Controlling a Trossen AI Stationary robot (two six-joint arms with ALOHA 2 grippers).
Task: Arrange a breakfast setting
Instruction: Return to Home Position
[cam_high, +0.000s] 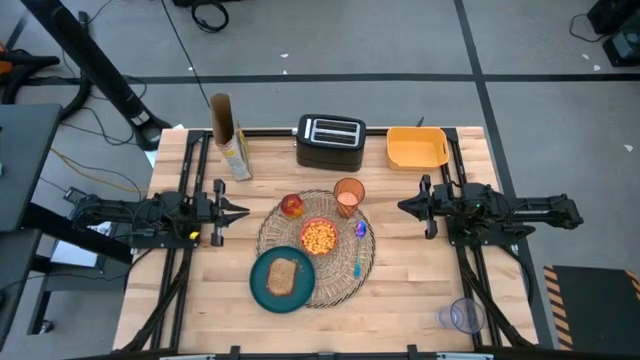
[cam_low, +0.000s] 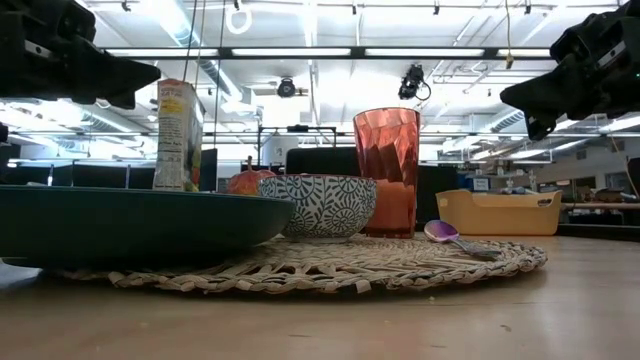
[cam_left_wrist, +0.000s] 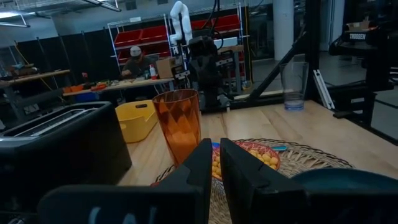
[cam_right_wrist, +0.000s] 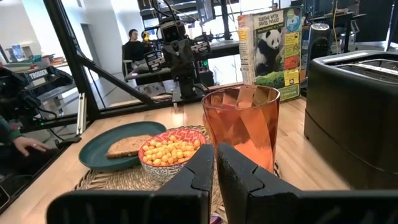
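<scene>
The round straw placemat (cam_high: 340, 268) lies at the table's middle. On it rest the teal plate (cam_high: 262, 282) with the toast slice (cam_high: 282, 277), the red bowl (cam_high: 319, 237) of cereal, the orange cup (cam_high: 348, 196), the red apple (cam_high: 292, 206) and the blue spoon (cam_high: 359, 250). My left gripper (cam_high: 243, 211) is shut and empty, left of the mat. My right gripper (cam_high: 403, 207) is shut and empty, right of the cup. Both hang above the table.
A black toaster (cam_high: 330, 141), a yellow-orange bin (cam_high: 416, 147) and a cereal box (cam_high: 234, 152) stand along the far edge. A clear cup (cam_high: 463, 316) stands at the near right. People sit at benches beyond the table (cam_left_wrist: 132, 61).
</scene>
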